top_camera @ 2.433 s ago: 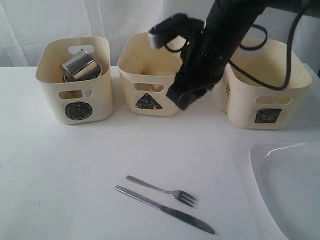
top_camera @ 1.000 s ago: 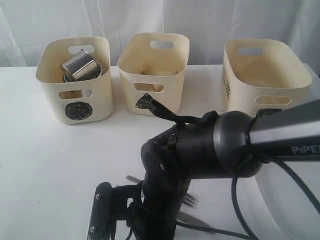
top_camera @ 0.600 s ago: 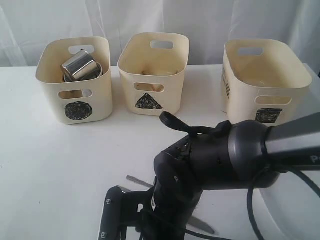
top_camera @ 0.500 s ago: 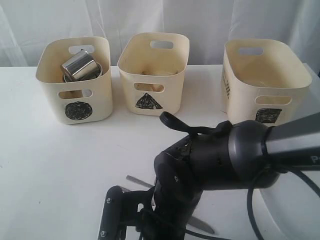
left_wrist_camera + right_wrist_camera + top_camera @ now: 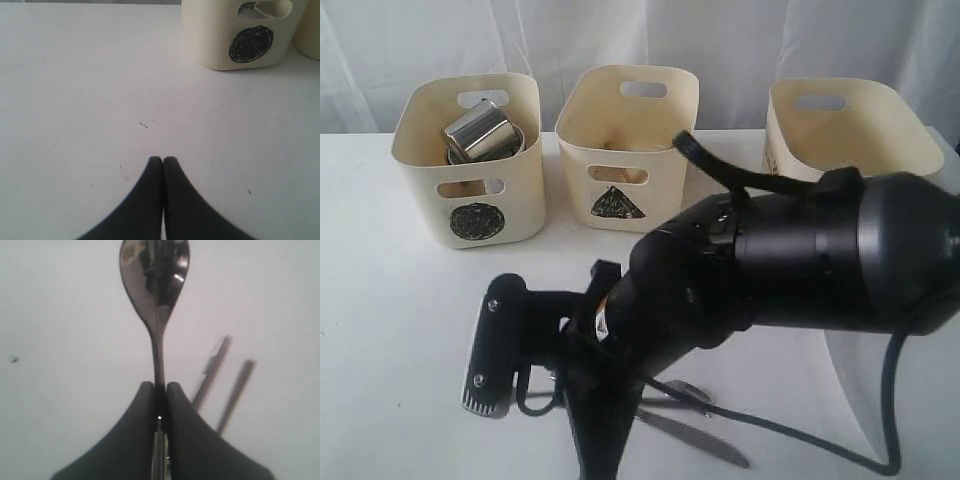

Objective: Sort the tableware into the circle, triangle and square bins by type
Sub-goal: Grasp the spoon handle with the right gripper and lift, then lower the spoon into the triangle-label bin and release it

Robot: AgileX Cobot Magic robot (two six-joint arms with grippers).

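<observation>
A white tabletop (image 5: 400, 330) carries the sorting job, with the black right arm (image 5: 800, 260) filling the view near the front edge. A white plate (image 5: 850, 390) sits at the right edge, partly hidden behind the arm. Three cream bins line the back edge: the circle bin (image 5: 470, 190), the triangle bin (image 5: 625, 150) and the square bin (image 5: 850, 130). A steel mug (image 5: 480, 130) lies tilted in the circle bin. A knife (image 5: 695, 442) and a largely hidden fork (image 5: 685, 393) lie near the front edge. The right gripper (image 5: 160, 386) pinches a spoon (image 5: 155, 280) by its handle, bowl pointing outward, beside them. The left gripper (image 5: 162, 161) is pressed together, empty, over bare tabletop.
</observation>
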